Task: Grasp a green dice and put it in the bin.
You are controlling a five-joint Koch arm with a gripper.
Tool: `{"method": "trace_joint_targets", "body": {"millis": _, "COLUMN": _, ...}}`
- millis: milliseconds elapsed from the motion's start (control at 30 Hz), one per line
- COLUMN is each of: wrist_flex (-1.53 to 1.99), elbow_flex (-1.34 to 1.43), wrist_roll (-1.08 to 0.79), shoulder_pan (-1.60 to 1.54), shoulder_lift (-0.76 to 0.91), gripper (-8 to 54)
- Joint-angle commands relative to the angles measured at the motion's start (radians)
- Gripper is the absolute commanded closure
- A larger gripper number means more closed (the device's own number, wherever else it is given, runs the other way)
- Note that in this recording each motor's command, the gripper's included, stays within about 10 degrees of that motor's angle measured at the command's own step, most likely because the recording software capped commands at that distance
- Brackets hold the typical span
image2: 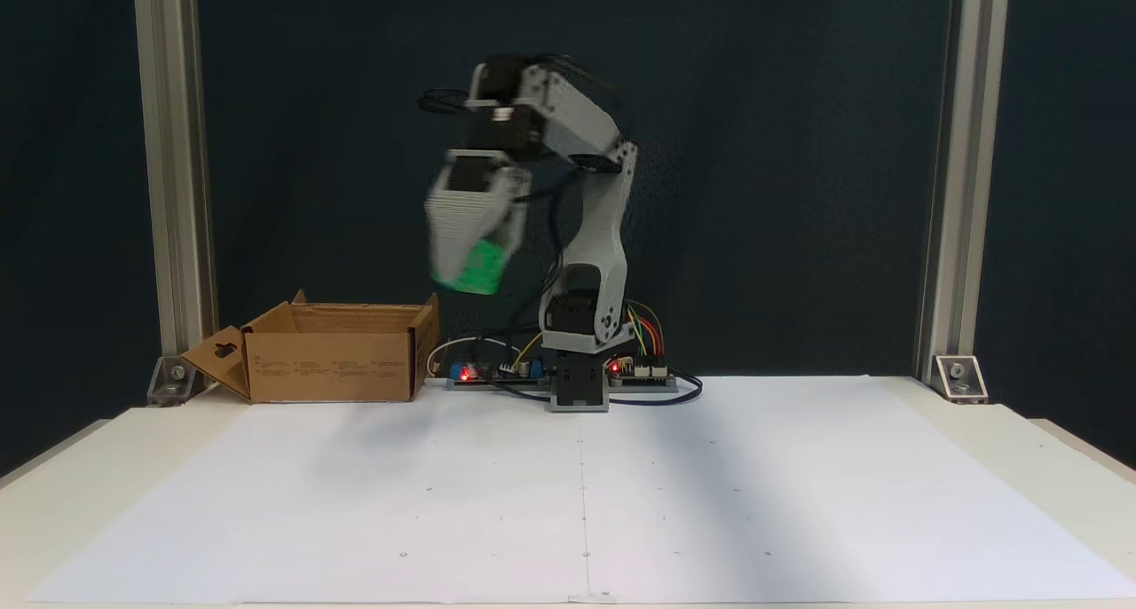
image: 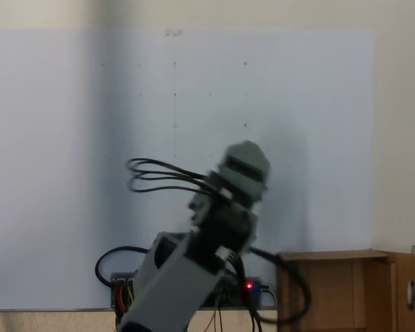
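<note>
In a fixed view the grey arm is raised and its gripper (image2: 468,272) hangs blurred, high above the table. The green dice (image2: 479,267) sits between the jaws, held well off the surface. The bin (image2: 333,365), a brown cardboard box with upright flaps, stands on the table below and to the left of the gripper. From above in the other fixed view, the arm (image: 214,235) reaches up the picture and hides the dice. There the bin (image: 353,290) lies at the lower right corner.
Controller boards with red lights and coloured wires (image2: 639,369) lie around the arm's base. Aluminium posts (image2: 173,192) stand at both back corners. A white sheet (image2: 577,494) covers the table in front of the arm.
</note>
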Motion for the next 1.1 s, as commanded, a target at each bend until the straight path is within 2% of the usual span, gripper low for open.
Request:
{"method": "trace_joint_targets", "body": {"millis": 0, "wrist_flex": -0.038, "elbow_flex": -0.078, "wrist_roll": 0.006, "shoulder_pan": 0.106, "shoulder_lift": 0.012, "gripper": 33.8}}
{"method": "trace_joint_targets", "body": {"millis": 267, "wrist_flex": -0.127, "elbow_flex": -0.074, "wrist_roll": -0.121, "shoulder_pan": 0.666, "shoulder_lift": -0.043, "gripper": 33.8}}
{"method": "trace_joint_targets", "body": {"millis": 500, "wrist_flex": -0.305, "elbow_flex": -0.075, "wrist_roll": -0.163, "shoulder_pan": 0.962, "shoulder_lift": -0.146, "gripper": 33.8}}
{"method": "trace_joint_targets", "body": {"millis": 700, "wrist_flex": -0.387, "elbow_flex": -0.077, "wrist_roll": -0.187, "shoulder_pan": 1.135, "shoulder_lift": -0.210, "gripper": 33.8}}
{"method": "trace_joint_targets", "body": {"millis": 900, "wrist_flex": -0.394, "elbow_flex": -0.075, "wrist_roll": -0.189, "shoulder_pan": 1.158, "shoulder_lift": -0.278, "gripper": 33.8}}
{"method": "trace_joint_targets", "body": {"millis": 967, "wrist_flex": -0.388, "elbow_flex": -0.074, "wrist_roll": -0.186, "shoulder_pan": 1.158, "shoulder_lift": -0.295, "gripper": 13.5}}
{"method": "trace_joint_targets", "body": {"millis": 1000, "wrist_flex": -0.385, "elbow_flex": -0.071, "wrist_roll": -0.181, "shoulder_pan": 1.158, "shoulder_lift": -0.319, "gripper": 12.1}}
{"method": "trace_joint_targets", "body": {"millis": 1067, "wrist_flex": -0.385, "elbow_flex": -0.071, "wrist_roll": -0.179, "shoulder_pan": 1.166, "shoulder_lift": -0.342, "gripper": 4.0}}
